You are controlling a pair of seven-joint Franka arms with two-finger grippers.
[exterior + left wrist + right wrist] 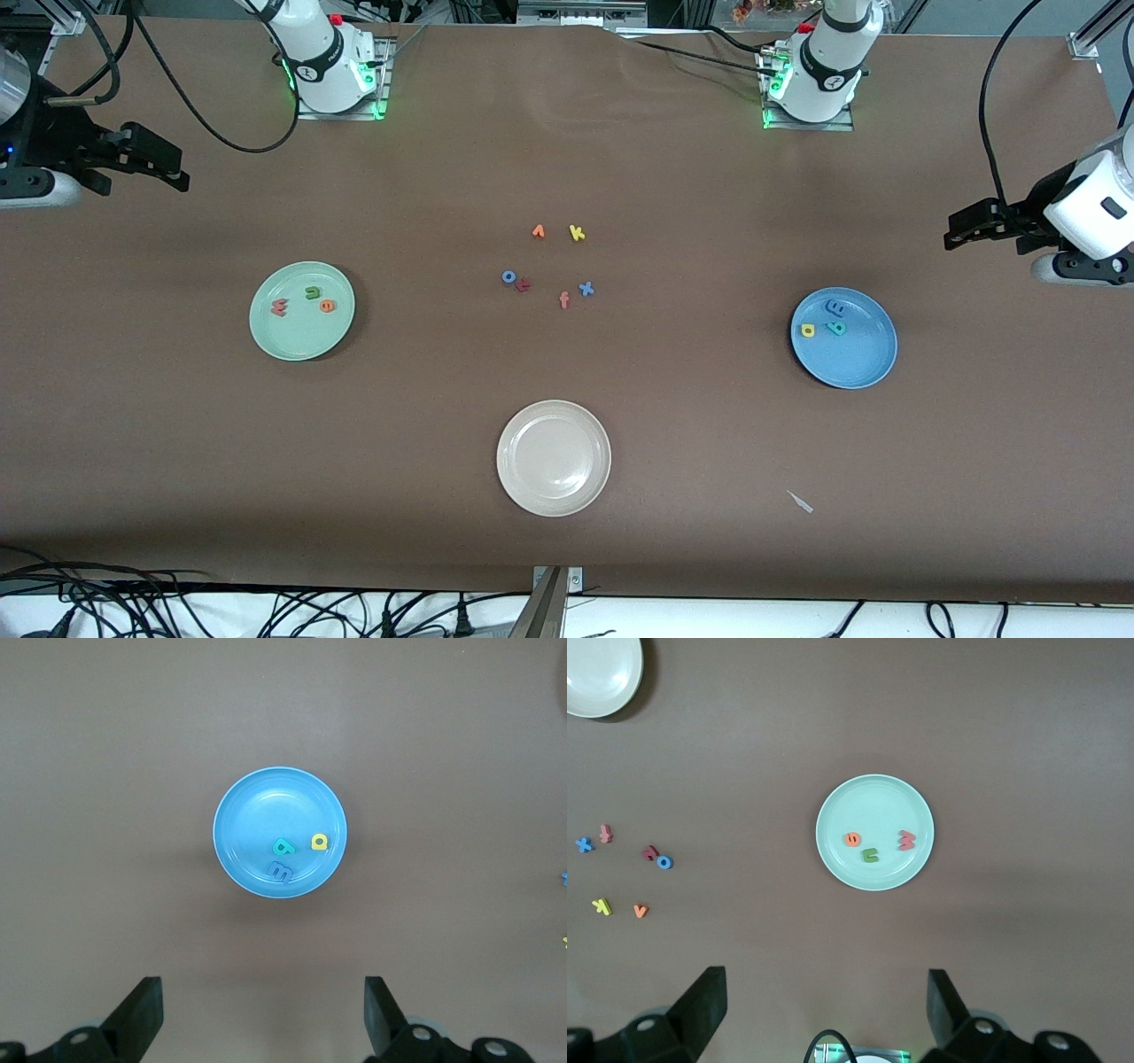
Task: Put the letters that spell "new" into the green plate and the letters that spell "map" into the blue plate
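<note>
My right gripper (173,170) hangs over the bare brown table (177,461) at the right arm's end. Its black fingers (702,1003) are spread wide with nothing between them, and this arm waits.

Toward that same end lies the round pale mint-green plate (297,341). All three small foam letters of "new" lie in it: the red-pink "w" (280,307), the dark green "n" (312,292) and the orange "e" (327,306). They sit close together but apart, in the half of the plate farther from the front camera.

At mid-table six foam letters lie loose. The blue "o" (508,276) is touching a dark red letter (524,284) that I cannot read. The orange "v" (538,231) and the yellow "k" (577,233) lie farther from the front camera. Near them are the reddish "f" (563,299) and the blue "x" (586,288).

The round cream-white plate (554,509) lies nearer the front camera than these letters. A small pale scrap (800,501) lies on the table toward the left arm's end.

The round medium-blue plate (850,365) lies toward the left arm's end. It holds the letters of "map": the yellow looped letter (807,330), the blue "m" (834,307) and the teal looped letter with a stem (835,328). The teal one lies just beside the "m".

My left gripper (955,232) hangs over the table at the left arm's end. Its fingers (140,1008) are wide apart and hold nothing, and this arm waits too.
</note>
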